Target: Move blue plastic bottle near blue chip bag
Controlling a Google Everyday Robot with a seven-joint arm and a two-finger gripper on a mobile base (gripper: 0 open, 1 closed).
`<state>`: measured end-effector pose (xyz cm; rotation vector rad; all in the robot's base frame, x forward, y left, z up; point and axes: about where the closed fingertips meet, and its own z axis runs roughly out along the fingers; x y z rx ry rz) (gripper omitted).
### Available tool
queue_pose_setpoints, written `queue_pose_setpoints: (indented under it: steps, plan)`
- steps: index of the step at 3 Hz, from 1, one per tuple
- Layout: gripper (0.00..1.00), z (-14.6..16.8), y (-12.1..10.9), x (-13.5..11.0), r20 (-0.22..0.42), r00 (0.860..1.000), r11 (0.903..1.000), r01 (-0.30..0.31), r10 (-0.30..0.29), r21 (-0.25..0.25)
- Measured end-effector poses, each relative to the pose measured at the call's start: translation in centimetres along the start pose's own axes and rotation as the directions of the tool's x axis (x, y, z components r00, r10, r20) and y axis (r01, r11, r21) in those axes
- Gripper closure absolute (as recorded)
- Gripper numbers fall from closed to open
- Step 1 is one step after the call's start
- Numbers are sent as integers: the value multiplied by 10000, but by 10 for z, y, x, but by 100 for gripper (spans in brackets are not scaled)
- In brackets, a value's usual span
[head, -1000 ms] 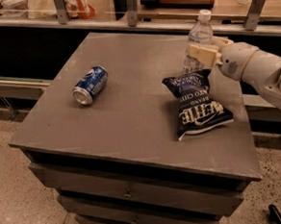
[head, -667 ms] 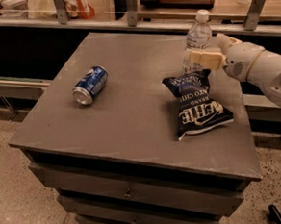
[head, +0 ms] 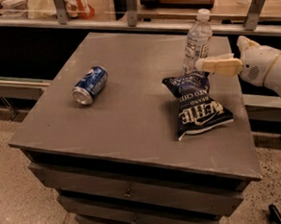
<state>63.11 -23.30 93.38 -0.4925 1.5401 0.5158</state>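
Note:
The blue plastic bottle stands upright on the grey table near its far right edge, a clear bottle with a white cap. The blue chip bag, dark navy with white lettering, lies right in front of it, its top edge touching the bottle's base. My gripper reaches in from the right at the bottle's lower part. Its near finger lies across the bottle's right side, and the jaws stand open to the right of the bottle. The far finger is to the right of the bottle.
A blue soda can lies on its side at the table's left middle. A shelf with rails runs behind the table. The table's right edge lies under my white arm.
My gripper has drawn back a little to the right. The bottle stays standing in the same spot next to the chip bag.

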Motion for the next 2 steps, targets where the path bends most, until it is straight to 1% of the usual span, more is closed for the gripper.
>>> queue_pose_setpoints:
  steps: [1, 2]
  plan:
    - [0, -30, -21, -4, -173, 9994, 9943, 301, -284, 1022]
    - [0, -31, -23, -5, -161, 9995, 9935, 305, -289, 1101]
